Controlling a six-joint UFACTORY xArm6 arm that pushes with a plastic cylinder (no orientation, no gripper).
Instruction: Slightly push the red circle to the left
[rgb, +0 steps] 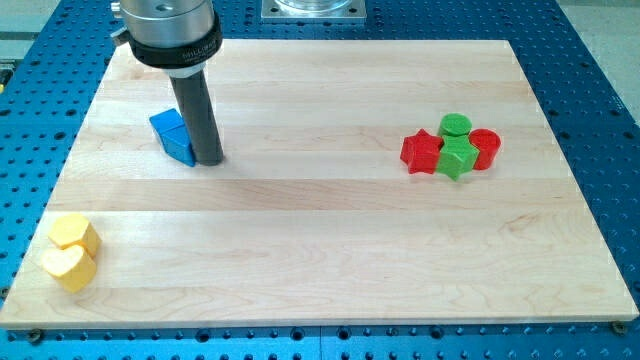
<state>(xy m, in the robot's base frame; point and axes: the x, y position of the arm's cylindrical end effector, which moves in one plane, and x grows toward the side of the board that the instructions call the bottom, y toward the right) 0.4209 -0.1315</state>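
The red circle (485, 147) sits at the view's right in a tight cluster, just right of a green star (457, 158), below-right of a green circle (456, 126). A red star (421, 152) forms the cluster's left end. My tip (209, 159) rests on the board far to the view's left of the cluster, touching the right side of a blue block (174, 135). The rod rises from the tip to the arm's head at the view's top left.
A yellow hexagon (74, 234) and a yellow heart (67, 267) lie together near the board's bottom left corner. The wooden board (320, 240) lies on a blue perforated table (600, 120).
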